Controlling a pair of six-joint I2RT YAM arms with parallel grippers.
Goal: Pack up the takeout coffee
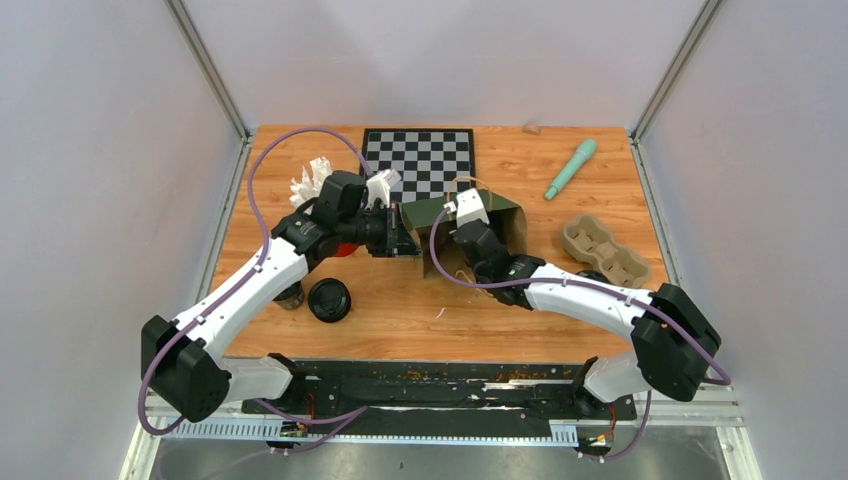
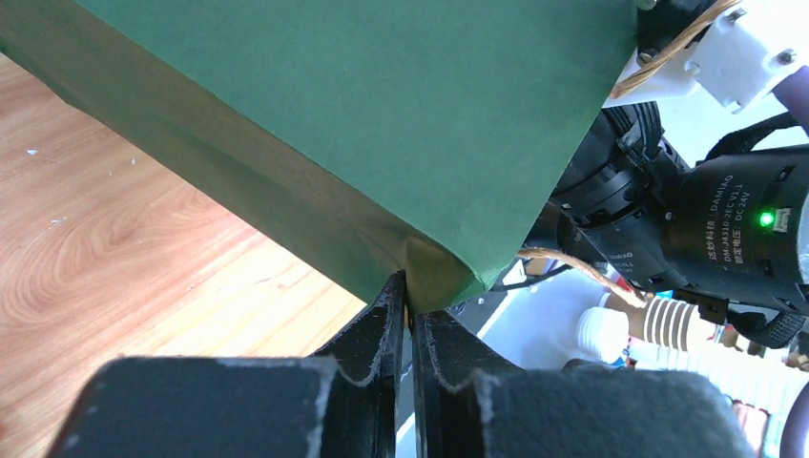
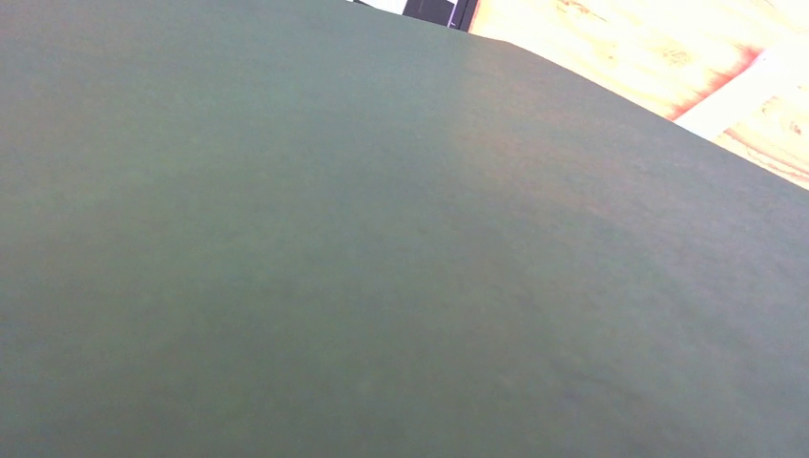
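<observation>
While left hand (image 2: 408, 296) pinches green bag (image 2: 382, 114) by its corner, open tabletop (image 2: 105, 239) beside.

**Greens, Browns and One Checkered Square**

The dark green paper bag (image 1: 425, 213) is kraft brown inside, with a pale tan twine handle. The flat square mat (image 1: 420, 160) is checkered black and white. The slim plastic wand (image 1: 570, 167) is mint green, and the moulded pulp cup carrier (image 1: 603, 248) is pale beige. The small disposable cup (image 1: 329, 299) has a round black lid. The wooden table (image 1: 400, 320) is orange-brown with streaky grain.
</observation>
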